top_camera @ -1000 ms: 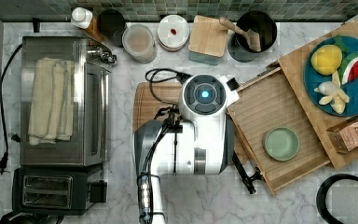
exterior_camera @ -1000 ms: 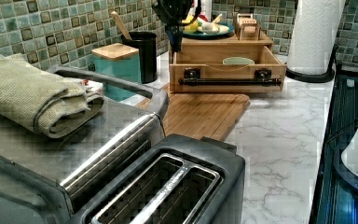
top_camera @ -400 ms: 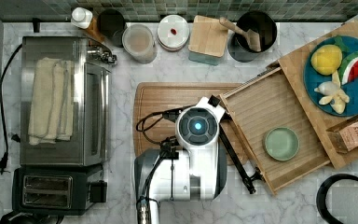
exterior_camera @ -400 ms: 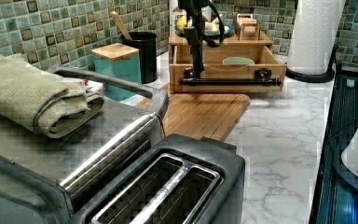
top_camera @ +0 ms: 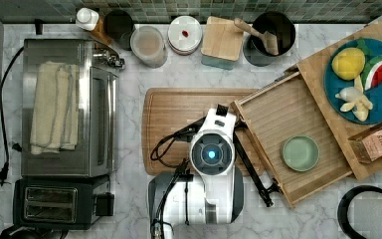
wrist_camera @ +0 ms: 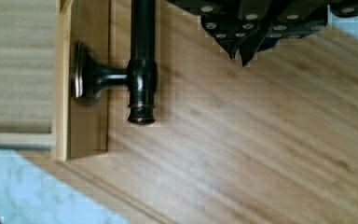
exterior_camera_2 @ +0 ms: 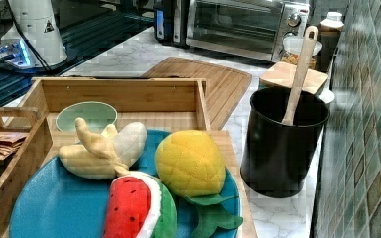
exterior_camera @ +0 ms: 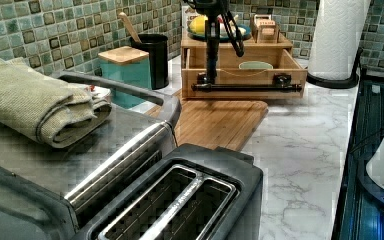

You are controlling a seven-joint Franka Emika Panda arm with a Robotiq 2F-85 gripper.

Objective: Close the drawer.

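Note:
The drawer [top_camera: 288,117] stands pulled out from its bamboo box, with a green bowl [top_camera: 300,153] on its ribbed bottom. Its long black bar handle [top_camera: 251,167] runs along the front. In the left view the gripper [exterior_camera: 211,77] hangs straight down at the left view's left end of the handle [exterior_camera: 247,87], low in front of the drawer front [exterior_camera: 245,75]. In the wrist view the gripper [wrist_camera: 241,55] is shut, empty, and beside the handle's end knob [wrist_camera: 141,93], apart from it, over the cutting board. In the top view the arm's wrist [top_camera: 211,153] covers the fingers.
A wooden cutting board [top_camera: 189,119] lies under the arm. A toaster oven with a folded towel [top_camera: 54,112] and a toaster [top_camera: 49,204] stand at the top view's left. Jars, a bamboo-lidded box and a black utensil pot [top_camera: 271,35] line the back. A paper towel roll [exterior_camera: 337,40] flanks the drawer.
The arm has moved across the cutting board toward the top view's bottom and dropped lower, bringing the gripper down to the handle's end. The drawer has not moved.

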